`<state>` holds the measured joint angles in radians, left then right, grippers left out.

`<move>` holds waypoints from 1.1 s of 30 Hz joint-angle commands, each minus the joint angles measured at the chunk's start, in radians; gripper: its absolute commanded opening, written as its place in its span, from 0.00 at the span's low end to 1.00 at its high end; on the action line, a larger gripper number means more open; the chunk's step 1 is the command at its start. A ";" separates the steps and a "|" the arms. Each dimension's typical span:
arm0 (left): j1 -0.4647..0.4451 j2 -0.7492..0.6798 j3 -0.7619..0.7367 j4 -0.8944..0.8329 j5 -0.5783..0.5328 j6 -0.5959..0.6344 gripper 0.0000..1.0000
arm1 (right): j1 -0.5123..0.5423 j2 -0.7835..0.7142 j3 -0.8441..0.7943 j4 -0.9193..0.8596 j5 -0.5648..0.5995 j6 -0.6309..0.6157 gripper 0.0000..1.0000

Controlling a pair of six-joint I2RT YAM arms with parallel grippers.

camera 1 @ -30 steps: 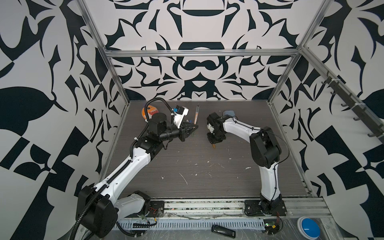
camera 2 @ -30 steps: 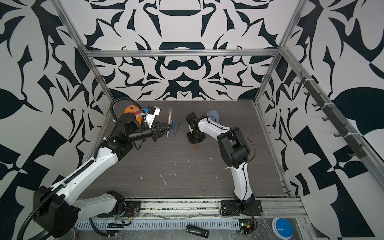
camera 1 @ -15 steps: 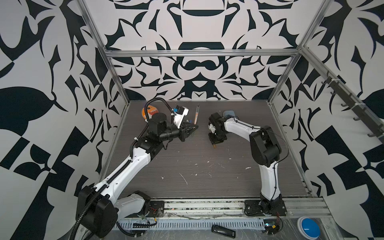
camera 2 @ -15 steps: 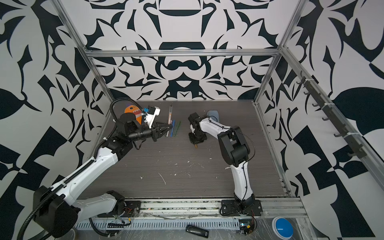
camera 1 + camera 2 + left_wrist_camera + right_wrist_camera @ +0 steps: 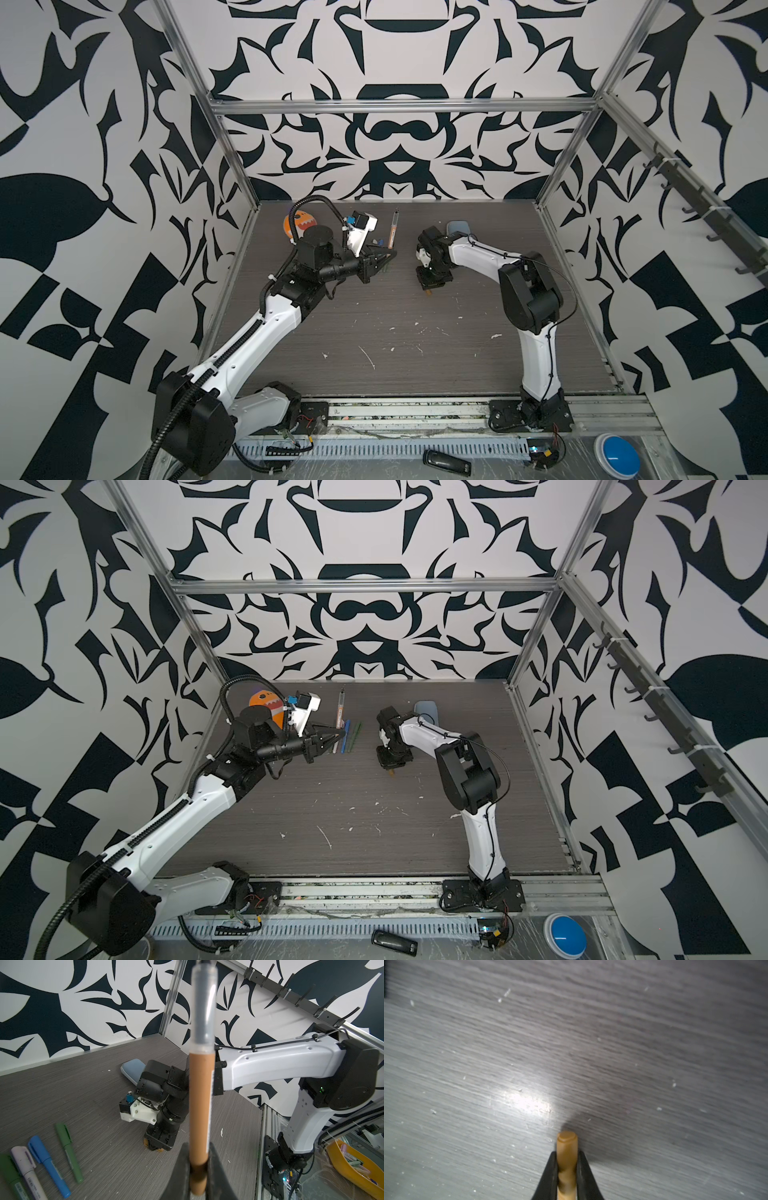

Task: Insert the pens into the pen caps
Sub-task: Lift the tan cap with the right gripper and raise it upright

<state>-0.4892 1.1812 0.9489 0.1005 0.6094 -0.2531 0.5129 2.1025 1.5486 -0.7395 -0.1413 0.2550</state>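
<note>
Two grips are set: the left gripper (image 5: 198,1159) pinches the orange-brown pen (image 5: 200,1105) near its rear end, above the table (image 5: 83,1084) near four capped pens (image 5: 48,1165), and the right gripper (image 5: 566,1159) is pressed onto the matching cap (image 5: 566,1142) low at the table. Held so far back, the pen's tip may wander, strike the cap off-axis and twist it from that narrow pinch.

Free passage mid and front of dark grey wood-grain bench (image 5: 374,812); row of coloured plastic pens (image 5: 345,735), pale blue oblong case (image 5: 426,707) obstruct the back.
</note>
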 commanded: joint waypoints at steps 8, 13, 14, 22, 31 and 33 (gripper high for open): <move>-0.001 -0.006 0.003 0.018 0.004 0.015 0.02 | 0.028 -0.267 -0.102 0.117 -0.034 0.069 0.12; -0.002 -0.011 0.002 0.022 0.018 0.013 0.02 | 0.039 -0.538 -0.313 0.337 -0.062 0.159 0.09; -0.002 -0.012 0.001 0.024 0.022 0.014 0.02 | 0.044 -0.600 -0.353 0.380 -0.060 0.171 0.08; -0.012 -0.010 -0.004 0.045 0.059 0.007 0.02 | 0.084 -0.982 -0.503 0.647 0.039 0.232 0.05; -0.051 -0.014 -0.006 0.044 0.079 0.027 0.02 | 0.095 -1.024 -0.357 0.822 0.023 0.246 0.01; -0.055 -0.015 -0.006 0.043 0.083 0.030 0.02 | 0.096 -1.000 -0.321 0.842 0.005 0.255 0.00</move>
<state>-0.5381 1.1812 0.9489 0.1165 0.6670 -0.2386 0.6041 1.0836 1.1522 -0.0067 -0.1127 0.4927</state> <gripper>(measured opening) 0.134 0.157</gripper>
